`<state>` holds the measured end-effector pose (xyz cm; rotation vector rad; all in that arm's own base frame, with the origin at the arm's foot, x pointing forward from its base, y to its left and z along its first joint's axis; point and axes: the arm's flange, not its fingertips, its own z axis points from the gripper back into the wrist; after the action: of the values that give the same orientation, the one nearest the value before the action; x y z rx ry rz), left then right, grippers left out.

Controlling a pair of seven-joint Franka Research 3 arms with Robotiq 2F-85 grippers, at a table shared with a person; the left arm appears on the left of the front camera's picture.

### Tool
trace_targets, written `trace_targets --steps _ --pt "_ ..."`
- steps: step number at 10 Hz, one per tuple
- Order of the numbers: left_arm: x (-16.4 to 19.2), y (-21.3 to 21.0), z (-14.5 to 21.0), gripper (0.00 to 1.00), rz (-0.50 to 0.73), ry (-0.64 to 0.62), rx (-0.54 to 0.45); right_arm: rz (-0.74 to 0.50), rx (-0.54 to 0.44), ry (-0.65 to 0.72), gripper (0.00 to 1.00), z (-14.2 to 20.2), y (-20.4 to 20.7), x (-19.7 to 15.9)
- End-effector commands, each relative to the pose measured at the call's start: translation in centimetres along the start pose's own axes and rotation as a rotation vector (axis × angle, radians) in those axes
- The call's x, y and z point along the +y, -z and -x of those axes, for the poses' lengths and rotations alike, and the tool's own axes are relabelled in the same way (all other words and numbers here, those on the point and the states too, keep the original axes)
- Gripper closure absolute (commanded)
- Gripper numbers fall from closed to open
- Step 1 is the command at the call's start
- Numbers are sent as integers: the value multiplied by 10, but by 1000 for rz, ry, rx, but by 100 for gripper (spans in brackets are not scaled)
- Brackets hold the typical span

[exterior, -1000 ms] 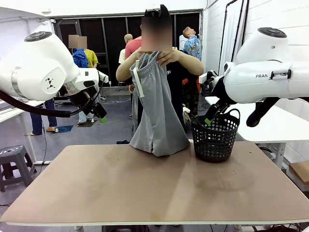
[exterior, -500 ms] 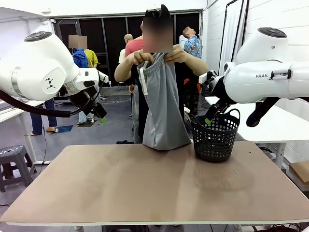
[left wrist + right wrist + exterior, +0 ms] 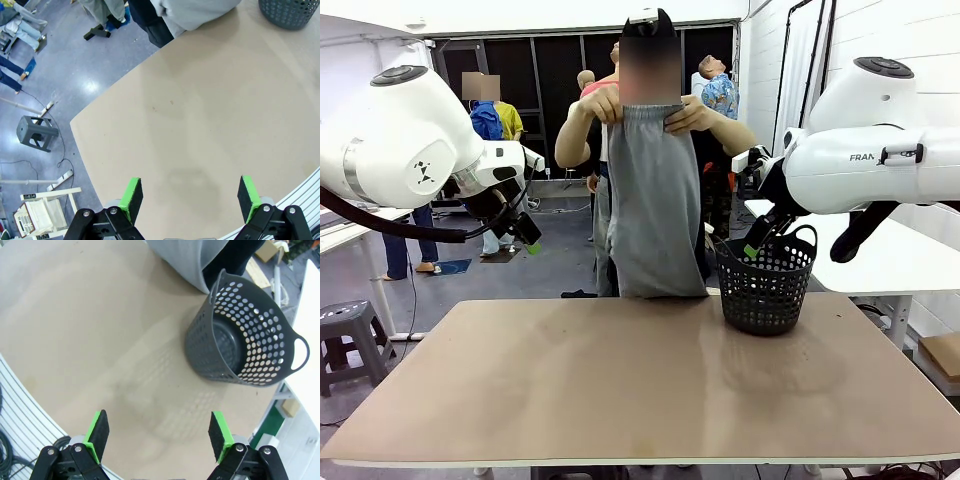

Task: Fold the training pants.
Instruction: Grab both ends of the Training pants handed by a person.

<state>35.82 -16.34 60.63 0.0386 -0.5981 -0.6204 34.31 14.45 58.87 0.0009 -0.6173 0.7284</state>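
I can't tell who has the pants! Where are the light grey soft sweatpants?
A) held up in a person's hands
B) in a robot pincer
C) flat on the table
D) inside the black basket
A: a person's hands hold the light grey soft cotton sweatpants up by the waistband, beside the black plastic mesh basket. The left pincer and right pincer are open and empty.

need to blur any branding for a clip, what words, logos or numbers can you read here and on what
"FRAN": on the white right arm in the front view; the rest of the word is hidden behind a black fitting.
Black emblem without letters: on the left arm.
Small dark label on the white rack on the floor, left wrist view: too small to read.
Training pants and basket: no print visible.
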Motion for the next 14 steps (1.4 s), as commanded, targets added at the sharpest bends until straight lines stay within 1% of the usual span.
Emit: trace_targets --steps 1,14 --pt "0 0 -1 0 0 0 0 -1 0 2 0 -1 -1 -2" --pt "0 0 -1 0 0 0 0 -1 0 2 0 -1 -1 -2"
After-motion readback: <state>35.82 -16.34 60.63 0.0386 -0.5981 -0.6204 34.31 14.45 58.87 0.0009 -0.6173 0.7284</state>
